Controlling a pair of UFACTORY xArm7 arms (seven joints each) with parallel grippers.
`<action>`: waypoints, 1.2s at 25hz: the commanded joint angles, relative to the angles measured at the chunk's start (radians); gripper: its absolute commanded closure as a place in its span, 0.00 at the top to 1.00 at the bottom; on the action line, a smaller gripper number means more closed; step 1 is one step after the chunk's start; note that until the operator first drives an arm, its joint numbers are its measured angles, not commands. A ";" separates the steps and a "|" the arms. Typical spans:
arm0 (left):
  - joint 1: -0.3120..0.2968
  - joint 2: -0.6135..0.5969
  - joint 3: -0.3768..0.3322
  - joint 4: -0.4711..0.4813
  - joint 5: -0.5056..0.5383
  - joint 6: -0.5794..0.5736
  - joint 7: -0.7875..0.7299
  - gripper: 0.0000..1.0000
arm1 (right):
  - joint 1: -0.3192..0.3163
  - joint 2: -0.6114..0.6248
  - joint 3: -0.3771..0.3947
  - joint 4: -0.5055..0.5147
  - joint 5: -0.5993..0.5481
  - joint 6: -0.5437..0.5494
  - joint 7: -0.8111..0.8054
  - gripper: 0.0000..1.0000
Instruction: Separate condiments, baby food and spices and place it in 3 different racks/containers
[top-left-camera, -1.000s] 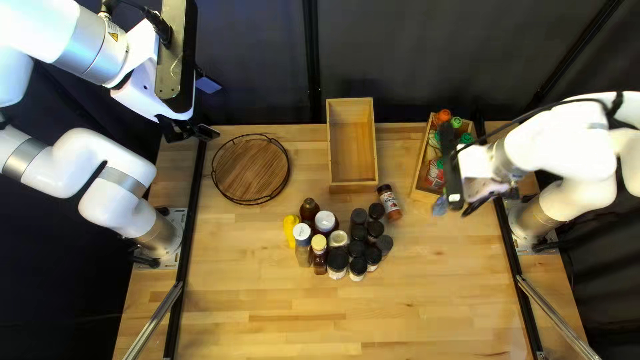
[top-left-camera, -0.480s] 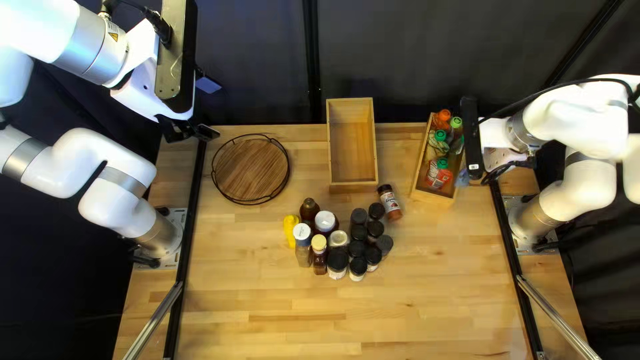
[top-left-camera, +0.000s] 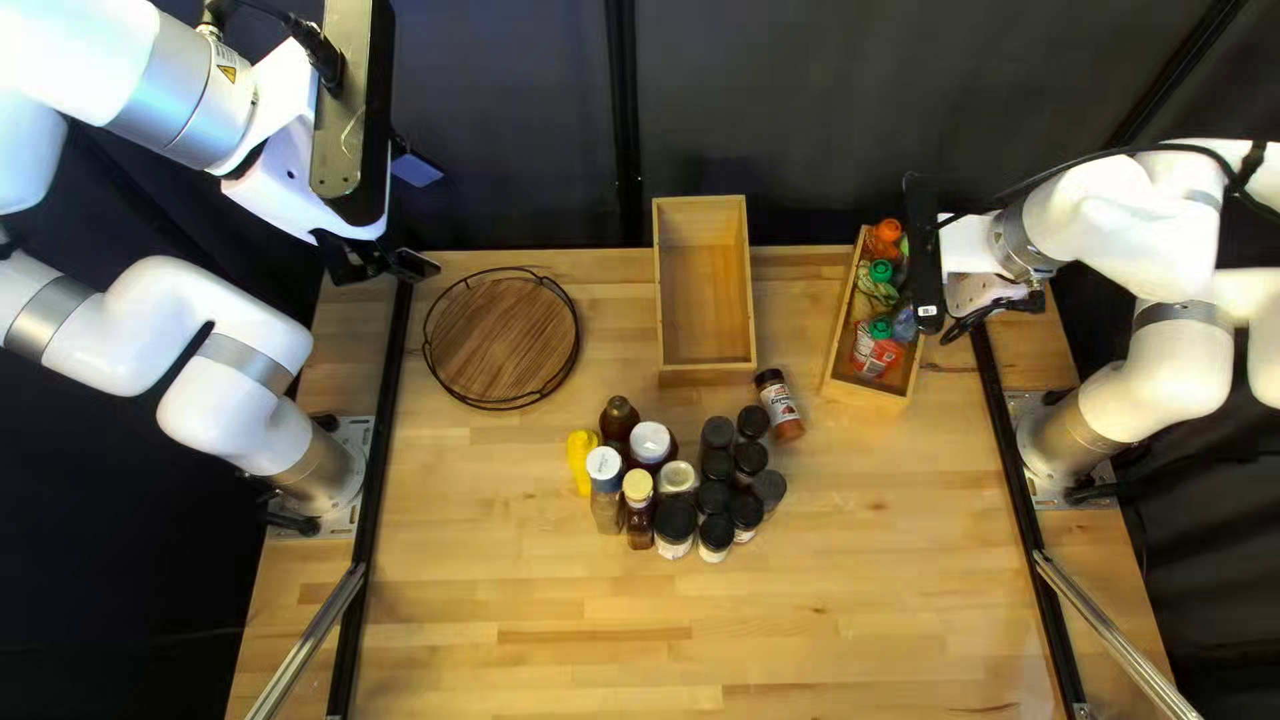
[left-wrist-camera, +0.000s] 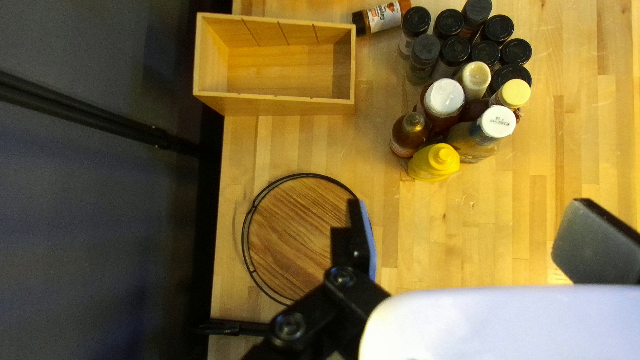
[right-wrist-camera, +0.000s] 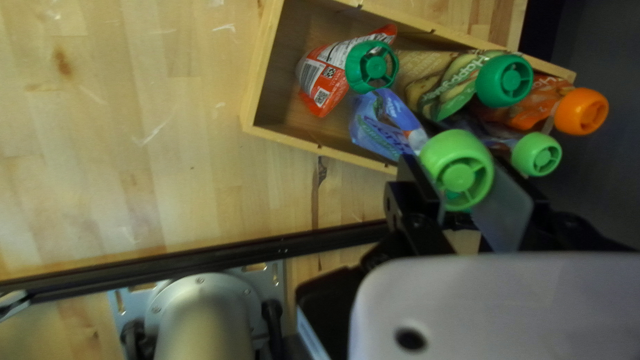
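In the top left view, the round wooden tray (top-left-camera: pixel 502 338) with its black wire rim sits at the left of the table (top-left-camera: pixel 560 627), the bare-floored wooden box (top-left-camera: pixel 707 287) to its right. The bottles and jars (top-left-camera: pixel 676 514) stand bunched on the table below them, and a spice jar (top-left-camera: pixel 780 406) lies tipped just beside the bunch. At the right is the pouch box (top-left-camera: pixel 874 396), with the right gripper (top-left-camera: pixel 963 322) at its side and the blue pouch (top-left-camera: pixel 904 324) over it. The left gripper (top-left-camera: pixel 420 218) hangs beyond the tray's far left side. In the left wrist view, the left gripper's two fingers stand wide apart with nothing gripped, one of them overlapping the tray. In the right wrist view, the right gripper is clamped on the blue pouch at its light green cap (right-wrist-camera: pixel 457 170); green- and orange-capped pouches (right-wrist-camera: pixel 410 73) lie in the pouch box, and I can't tell whether the blue one touches its floor
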 commanded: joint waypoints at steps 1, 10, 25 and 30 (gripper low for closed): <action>0.000 0.000 0.000 0.000 0.000 0.000 0.000 1.00 | 0.002 -0.002 0.000 -0.034 0.005 -0.032 0.011 0.50; 0.000 0.000 0.000 0.000 0.000 0.000 0.000 1.00 | 0.055 0.012 0.035 0.009 0.058 0.036 0.039 1.00; 0.000 0.000 0.000 0.000 0.000 0.000 0.000 1.00 | 0.276 -0.452 0.082 0.351 0.383 0.017 0.077 1.00; 0.000 0.000 0.000 0.000 0.000 0.000 0.000 1.00 | 0.318 -0.569 0.154 0.403 0.413 -0.066 0.133 1.00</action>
